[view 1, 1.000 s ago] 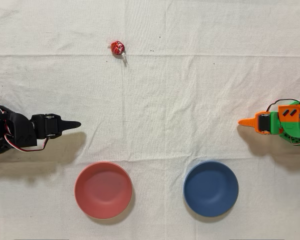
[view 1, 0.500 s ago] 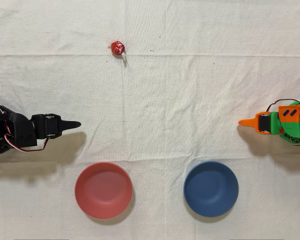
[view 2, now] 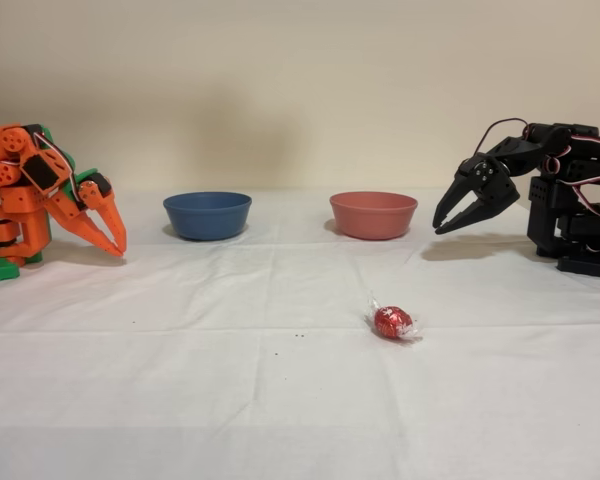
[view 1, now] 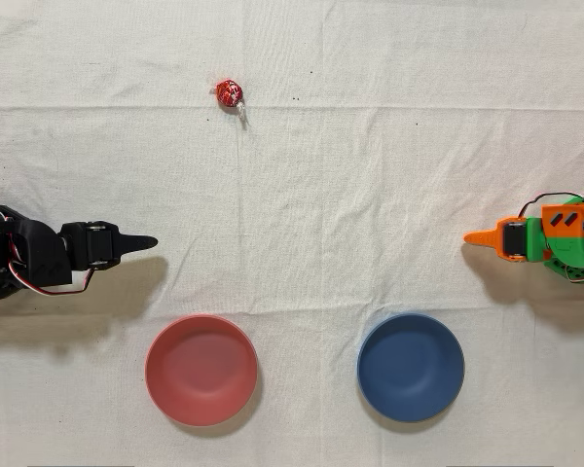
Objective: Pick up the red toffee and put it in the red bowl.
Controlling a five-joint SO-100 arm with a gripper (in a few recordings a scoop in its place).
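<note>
Fingers: slightly parted at the tips, nothing between them; gripper point(view 2: 446, 222) held above the cloth point(view 2: 230, 400), pointing down, at right in the fixed view; gripper point(view 1: 141, 241) at left in the overhead view. Toffee point(view 1: 229, 93) point(view 2: 392, 321): lying on the cloth, well apart from the gripper. Red bowl point(view 1: 201, 370) point(view 2: 373, 214): upright, empty, beside blue bowl point(view 1: 411, 367) point(view 2: 207, 214). Orange arm point(view 2: 50, 195): idle.
</note>
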